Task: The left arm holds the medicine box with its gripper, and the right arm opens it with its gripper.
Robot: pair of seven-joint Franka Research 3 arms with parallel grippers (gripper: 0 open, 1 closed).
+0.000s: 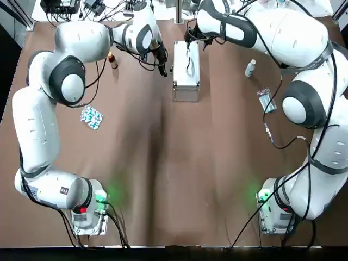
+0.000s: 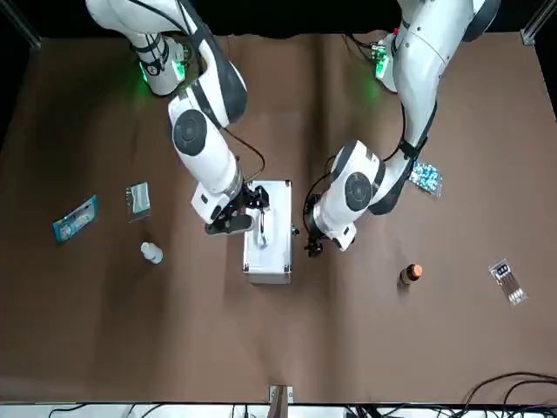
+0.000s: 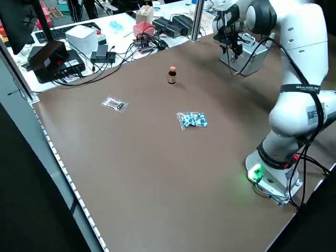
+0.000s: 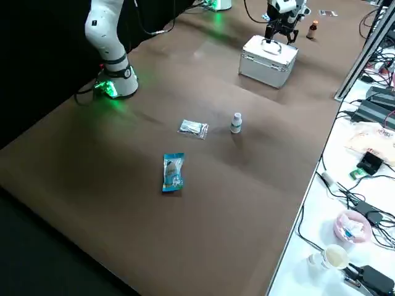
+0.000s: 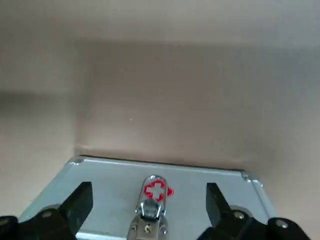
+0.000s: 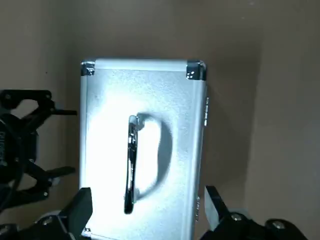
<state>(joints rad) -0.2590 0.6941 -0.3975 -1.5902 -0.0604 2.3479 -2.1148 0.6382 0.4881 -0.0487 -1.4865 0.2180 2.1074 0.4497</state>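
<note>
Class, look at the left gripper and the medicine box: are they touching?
Apart. The top view shows a strip of table between the left gripper, fingers open, and the near side of the medicine box.

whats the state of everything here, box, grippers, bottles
medicine box: shut, not gripped
left gripper: open, beside the box
right gripper: open, over the box
brown bottle: upright, capped
white bottle: upright, capped
</note>
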